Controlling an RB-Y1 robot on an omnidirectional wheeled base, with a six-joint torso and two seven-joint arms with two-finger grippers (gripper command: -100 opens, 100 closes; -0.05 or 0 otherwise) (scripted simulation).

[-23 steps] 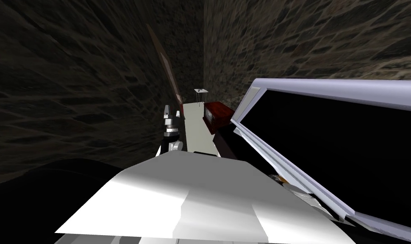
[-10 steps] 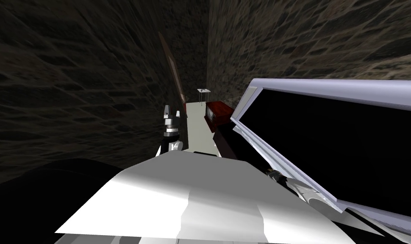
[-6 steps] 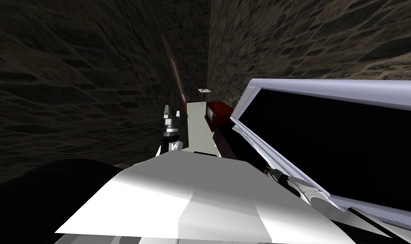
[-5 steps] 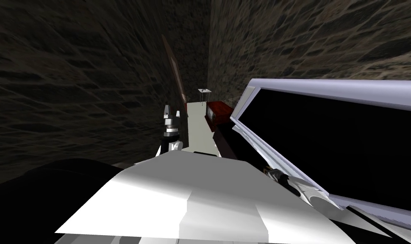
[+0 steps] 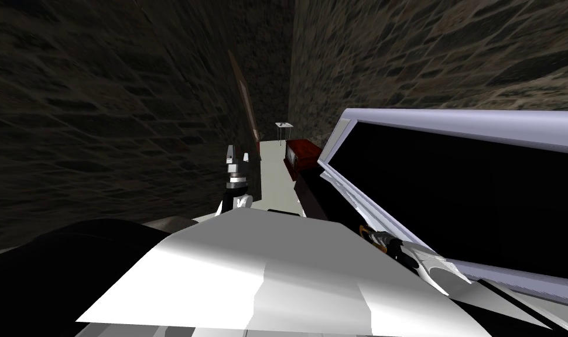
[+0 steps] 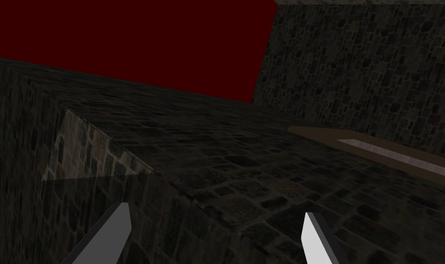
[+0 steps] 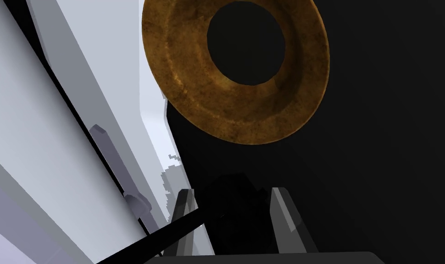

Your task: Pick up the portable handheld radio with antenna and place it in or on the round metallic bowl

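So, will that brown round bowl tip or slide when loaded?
The brown round metallic bowl looks shallow with a wide flared rim, so the black boxy radio landing off-centre may tip it. Nothing visibly anchors it on the dark surface, so a nudge likely slides it.

Bowl (image 7: 230, 112) — brassy metal, matt surf.; walls (image 5: 101, 117) rough stone.

the radio (image 7: 230, 208) sits between the right fingers (image 7: 283, 215); the bowl (image 7: 235, 114) lies just beyond it, beside the frame (image 7: 56, 114)
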